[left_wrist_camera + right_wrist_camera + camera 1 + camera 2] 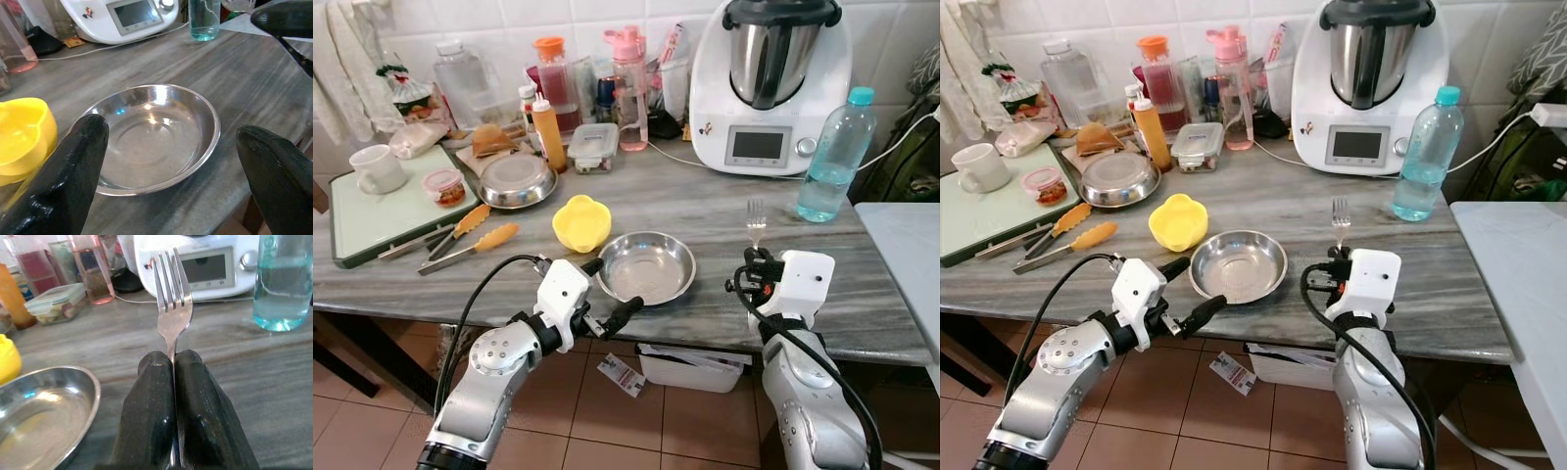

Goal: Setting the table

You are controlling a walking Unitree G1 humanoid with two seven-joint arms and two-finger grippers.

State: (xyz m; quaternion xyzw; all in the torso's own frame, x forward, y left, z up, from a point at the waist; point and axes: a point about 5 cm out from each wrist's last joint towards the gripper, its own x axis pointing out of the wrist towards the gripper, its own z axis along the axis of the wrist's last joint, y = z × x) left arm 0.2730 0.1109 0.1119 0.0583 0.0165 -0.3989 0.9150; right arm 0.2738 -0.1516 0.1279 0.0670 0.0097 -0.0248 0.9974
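Right gripper (pixel 173 382) pinching fork (pixel 172 303); left gripper (pixel 607 294) spread beside bowl (pixel 156 137)

The left gripper (pixel 610 289) is raised with fingers spread apart; the right gripper (pixel 756 257) is raised, fingers pressed together on a fork (pixel 756 217).

fork (pixel 172 313) handle hidden between jaws, water bottle (pixel 285 281) top cropped

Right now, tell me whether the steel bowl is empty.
Empty: the steel bowl shows only its bare, shiny bottom.
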